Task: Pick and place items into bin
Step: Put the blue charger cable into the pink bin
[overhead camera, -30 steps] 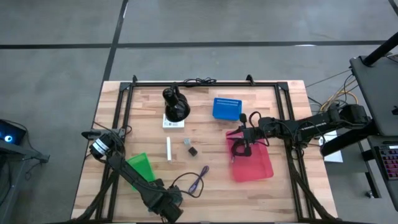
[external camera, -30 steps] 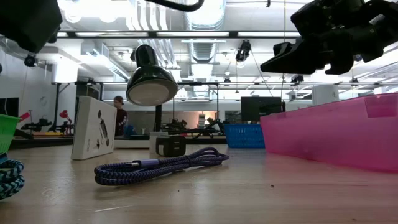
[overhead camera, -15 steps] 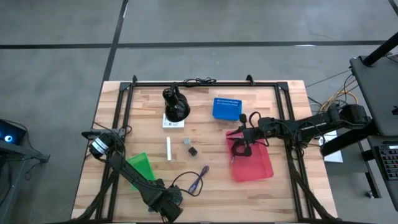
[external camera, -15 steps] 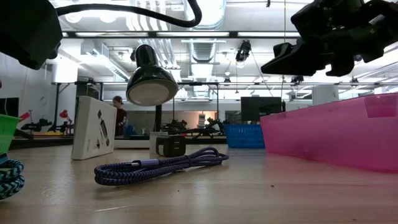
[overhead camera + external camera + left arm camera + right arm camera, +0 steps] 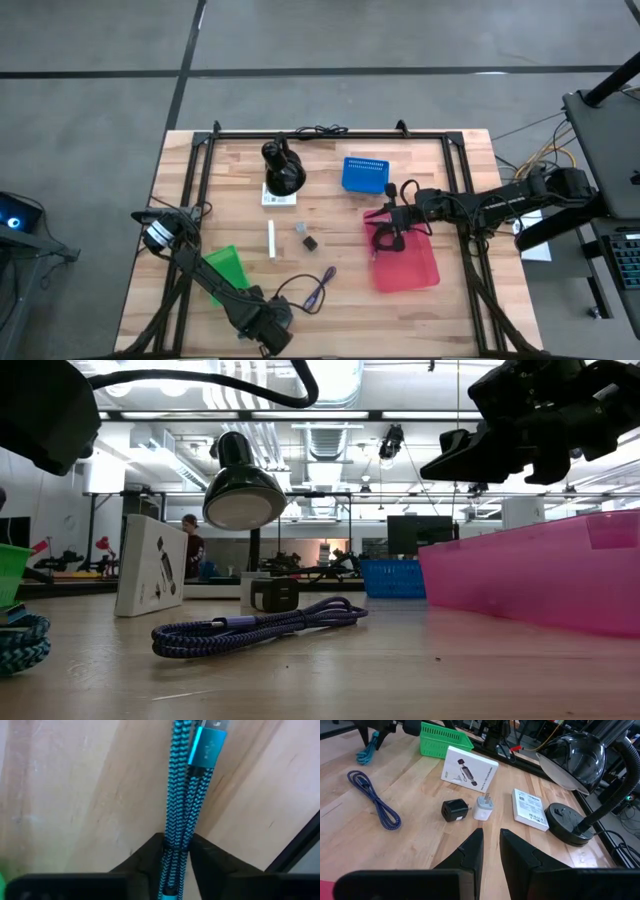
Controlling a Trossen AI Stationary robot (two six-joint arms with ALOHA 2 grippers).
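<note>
Two dark arms are seen, each built from black, rounded links. On the left arm [image 5: 205, 283] a silver-white ring is fitted around the joint at its base, and a thin black cable is looped near its wrist. The right arm [image 5: 480, 206] is covered with matte black housings, and black cables are run along it. Each gripper is made of two black, wedge-shaped fingers [image 5: 470, 851] with flat inner faces.
</note>
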